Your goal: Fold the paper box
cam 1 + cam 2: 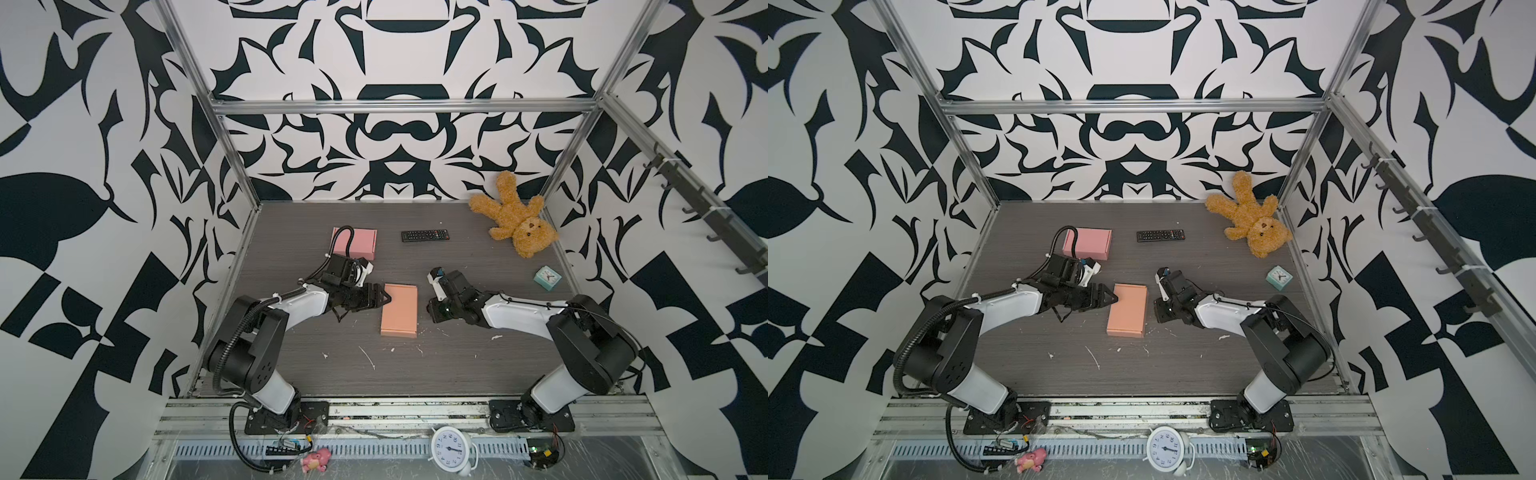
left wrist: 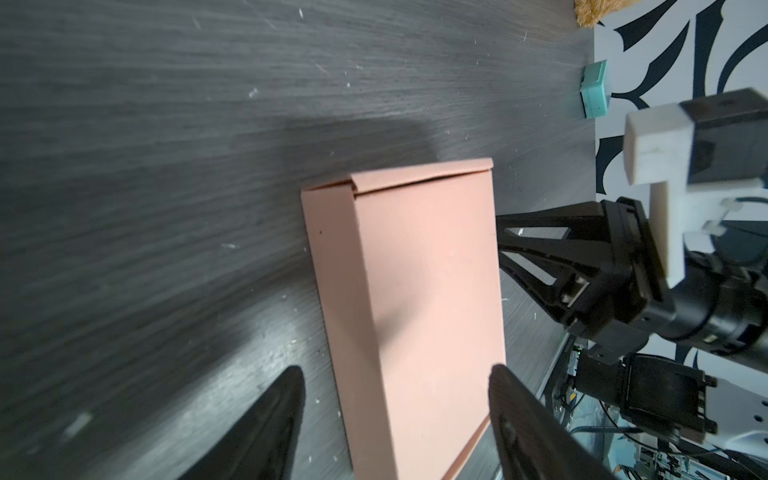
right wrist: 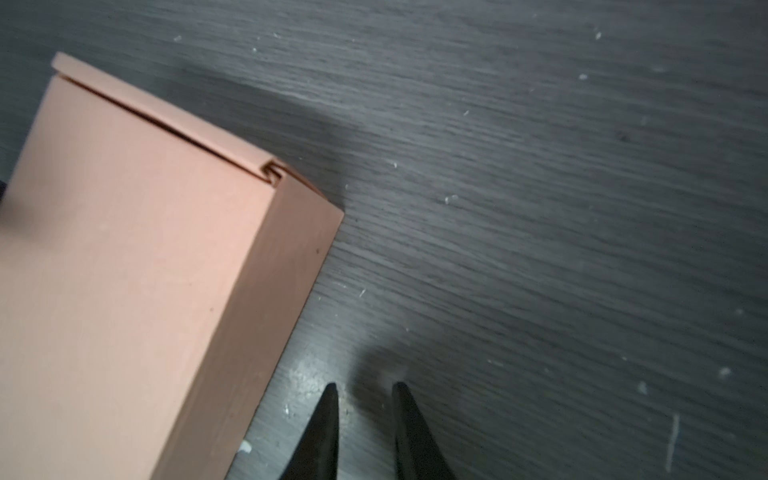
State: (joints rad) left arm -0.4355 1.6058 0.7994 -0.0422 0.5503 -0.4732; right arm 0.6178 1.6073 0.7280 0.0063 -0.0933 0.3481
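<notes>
The salmon paper box (image 1: 399, 309) (image 1: 1127, 309) lies flat and closed in the middle of the table, its lid flap tucked at the far end. My left gripper (image 1: 384, 298) (image 1: 1111, 298) is at the box's left side. In the left wrist view its fingers spread wide and open (image 2: 397, 369), with the box (image 2: 415, 291) showing between them and nothing gripped. My right gripper (image 1: 434, 311) (image 1: 1160, 313) points down at the table just right of the box. Its jaws (image 3: 365, 384) stand a narrow gap apart over bare table, beside the box (image 3: 137, 270).
A pink box (image 1: 355, 243) sits behind the left arm. A black remote (image 1: 424, 235) lies at the back, a teddy bear (image 1: 515, 216) in the back right corner, and a teal clock (image 1: 547, 278) at the right wall. Small white scraps dot the table's front.
</notes>
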